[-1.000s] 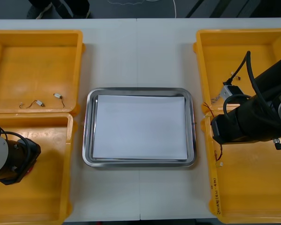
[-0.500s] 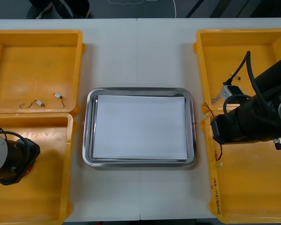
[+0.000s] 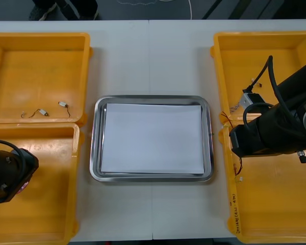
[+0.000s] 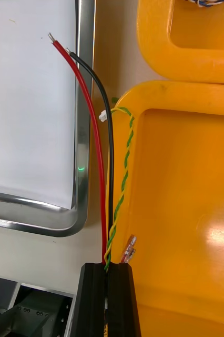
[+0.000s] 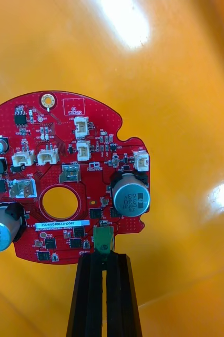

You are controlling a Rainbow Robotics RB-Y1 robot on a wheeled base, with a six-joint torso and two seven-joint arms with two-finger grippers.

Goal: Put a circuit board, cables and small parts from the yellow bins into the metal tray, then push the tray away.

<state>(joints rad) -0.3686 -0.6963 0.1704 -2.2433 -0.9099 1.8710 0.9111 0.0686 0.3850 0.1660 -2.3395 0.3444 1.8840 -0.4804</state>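
My left gripper (image 5: 103,257) is shut on the edge of a round red circuit board (image 5: 64,179), pinching it at a small green part, over the floor of the near left yellow bin (image 3: 51,214). The left arm (image 3: 5,176) hangs over that bin. My right gripper (image 4: 108,271) is shut on a bundle of cables: a red one (image 4: 95,158), a black one (image 4: 110,158) and a twisted green and yellow one (image 4: 125,163). Their free ends reach toward the metal tray (image 4: 83,158). The tray (image 3: 94,153), white inside, lies mid-table.
The far left bin (image 3: 20,46) holds small metal parts (image 3: 42,112) with thin leads. In the far right bin (image 3: 290,51) lies another small metal part (image 3: 248,97). A blue and white cable (image 4: 206,2) shows past the near right bin's (image 4: 191,221) rim.
The left arm has risen a little, the board with it. The right arm has stayed put.
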